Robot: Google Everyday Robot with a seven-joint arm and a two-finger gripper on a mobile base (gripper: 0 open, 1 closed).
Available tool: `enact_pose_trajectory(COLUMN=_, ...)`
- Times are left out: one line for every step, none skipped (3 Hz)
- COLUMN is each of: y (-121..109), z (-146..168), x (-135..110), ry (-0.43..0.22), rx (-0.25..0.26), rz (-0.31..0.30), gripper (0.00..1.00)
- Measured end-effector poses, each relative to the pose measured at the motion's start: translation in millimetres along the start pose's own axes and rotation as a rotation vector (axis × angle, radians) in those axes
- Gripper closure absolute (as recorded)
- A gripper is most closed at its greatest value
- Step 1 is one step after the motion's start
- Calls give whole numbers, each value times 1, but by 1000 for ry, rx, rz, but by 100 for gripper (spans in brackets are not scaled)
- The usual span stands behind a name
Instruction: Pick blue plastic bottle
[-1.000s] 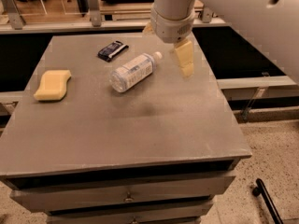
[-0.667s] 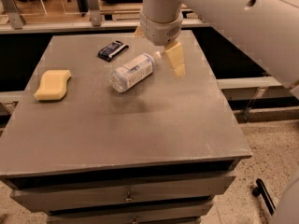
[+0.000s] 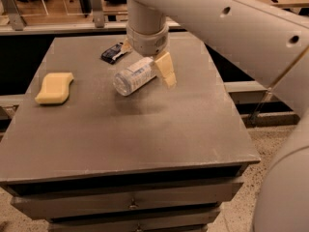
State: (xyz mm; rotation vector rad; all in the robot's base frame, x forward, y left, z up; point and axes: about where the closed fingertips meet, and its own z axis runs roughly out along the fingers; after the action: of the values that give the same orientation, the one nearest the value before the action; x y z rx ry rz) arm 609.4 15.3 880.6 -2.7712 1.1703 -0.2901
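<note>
Grey worktop [image 3: 145, 139] with three things on it. The blue plastic bottle [image 3: 135, 76] lies on its side in the back half, near the middle. Its clear bottom end points to the front-left, and its cap end is tucked under the pincer, hidden. The label is pale, blue and white.

The pincer [image 3: 145, 58] hangs from the white arm [image 3: 217, 18], which comes in from the top right. It sits right over the bottle's far end and is spread wide. One tan finger [image 3: 164, 70] shows at the bottle's right side, just beside it; can't tell if it touches. The other finger peeks out behind the wrist on the left, near the dark packet [image 3: 112, 53]. Nothing is pinched, and the bottle rests on the worktop.

The dark packet is behind the bottle to the left, close to it. The yellow sponge [image 3: 54, 87] is at the left edge, well apart from the bottle. Drawers [image 3: 130, 204] run below the worktop front.
</note>
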Motion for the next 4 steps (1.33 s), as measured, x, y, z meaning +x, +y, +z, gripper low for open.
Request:
enact_pose_trajectory(y=-3, z=13, x=-13, ry=-14, rx=-27, rz=-24, gripper=0)
enact_pose_trajectory(y=-4, z=28, x=-24, ry=-32, rx=-58, rz=-32, gripper=17)
enact_pose_trajectory(y=-5, z=43, x=-24, ry=-34, rx=-70, rz=-11, gripper=49)
enact_pose_trajectory(y=-4, z=46, x=-20, ry=-34, rx=-61, rz=10, gripper=72)
